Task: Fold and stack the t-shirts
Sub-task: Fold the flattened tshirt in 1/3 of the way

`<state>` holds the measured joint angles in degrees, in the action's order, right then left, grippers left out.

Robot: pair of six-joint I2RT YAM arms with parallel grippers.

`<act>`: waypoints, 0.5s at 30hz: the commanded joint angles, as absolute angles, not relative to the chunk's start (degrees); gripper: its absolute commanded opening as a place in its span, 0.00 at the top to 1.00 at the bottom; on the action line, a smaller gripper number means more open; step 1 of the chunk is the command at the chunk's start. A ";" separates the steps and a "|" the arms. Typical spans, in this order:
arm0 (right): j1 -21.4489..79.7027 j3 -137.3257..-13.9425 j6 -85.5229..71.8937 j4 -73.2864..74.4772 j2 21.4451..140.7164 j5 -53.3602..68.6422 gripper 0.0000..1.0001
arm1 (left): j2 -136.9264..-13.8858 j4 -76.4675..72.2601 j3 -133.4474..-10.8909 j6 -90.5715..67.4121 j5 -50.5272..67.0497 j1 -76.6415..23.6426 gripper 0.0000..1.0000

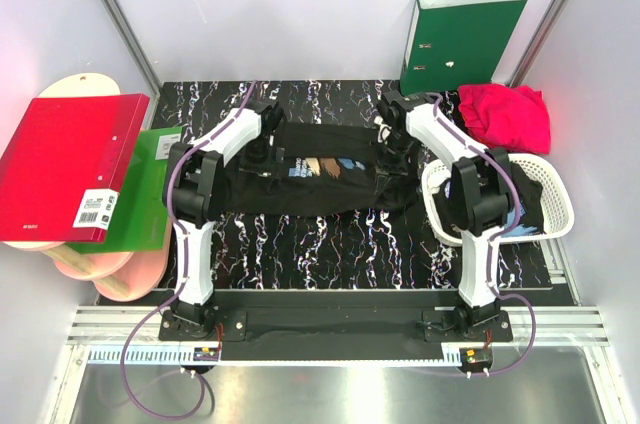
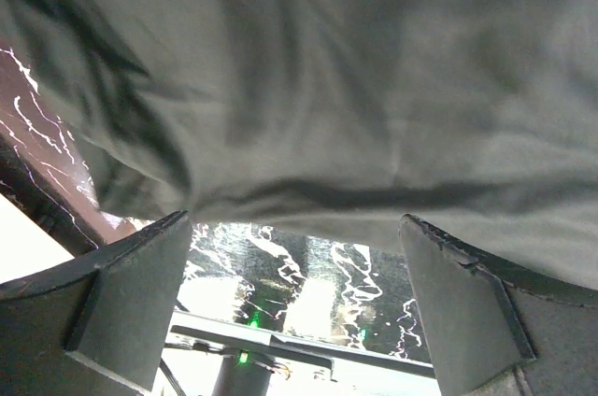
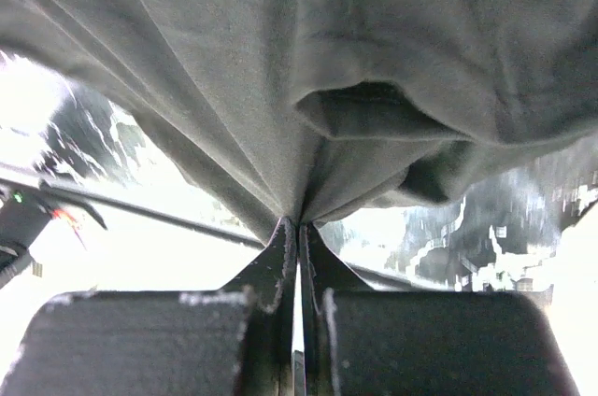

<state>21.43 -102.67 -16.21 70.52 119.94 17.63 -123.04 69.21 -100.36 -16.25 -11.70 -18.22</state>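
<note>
1 black t-shirt (image 1: 300, 194) on table (image 1: 330, 244), right claw (image 3: 299, 224) pinching its cloth, left claw (image 2: 292, 256) spread wide

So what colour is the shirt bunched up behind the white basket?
The bunched shirt is plain crimson-pink, clearest in the top external view.

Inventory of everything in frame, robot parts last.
black t-shirt: 1, black with chest print, spread mid-table
pink t-shirt: 1, crimson-pink, crumpled back right
basket: 1, white lattice, right, dark cloth inside
upright binder: 1, green, back wall
red binder: 1, red, far left
flat folder: 1, green, under red binder
round boards: at least 2, tan and pink, lower left
table: 1, black marbled
left gripper: 1, black, open at shirt's left end
right gripper: 1, black, shut on black t-shirt
</note>
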 commanded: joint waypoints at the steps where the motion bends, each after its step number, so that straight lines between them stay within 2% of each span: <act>1: 22.67 -96.53 -15.03 76.02 116.37 19.34 1.00 | -124.01 70.13 -103.62 -15.21 -10.81 -18.28 0.01; 2: 22.76 -95.37 -14.94 76.37 116.45 19.42 0.99 | -124.10 70.40 -103.97 -15.12 -10.81 -18.28 0.01; 3: 22.76 -94.32 -14.77 76.72 116.63 19.86 0.82 | -124.36 70.49 -104.15 -15.03 -10.81 -18.28 0.01; 4: 22.85 -93.00 -14.50 76.90 116.72 19.78 0.71 | -124.54 70.58 -104.15 -14.86 -10.81 -18.28 0.01; 5: 22.76 -92.55 -14.15 76.90 116.63 19.60 0.62 | -124.63 70.66 -104.32 -14.85 -10.90 -18.28 0.01; 6: 22.85 -92.37 -13.98 76.90 116.46 18.90 0.56 | -124.63 70.84 -104.33 -14.77 -10.90 -18.28 0.01; 7: 22.85 -92.72 -14.06 76.90 116.19 18.20 0.44 | -124.80 70.93 -104.41 -14.77 -10.99 -18.28 0.01; 8: 22.85 -93.07 -14.15 77.08 115.67 17.76 0.39 | -124.89 70.93 -104.59 -14.77 -10.99 -18.28 0.01; 10: 22.85 -94.74 -14.15 77.69 115.58 16.44 0.34 | -125.07 71.01 -104.76 -14.85 -10.72 -18.28 0.01; 15: 22.85 -93.79 -13.89 77.79 117.50 14.95 0.36 | -126.91 71.01 -106.43 -14.77 -9.49 -18.28 0.01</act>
<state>22.26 -93.21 -14.72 76.29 117.27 17.04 -125.34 70.78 -102.96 -15.62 -11.27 -18.22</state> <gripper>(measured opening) 0.654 0.987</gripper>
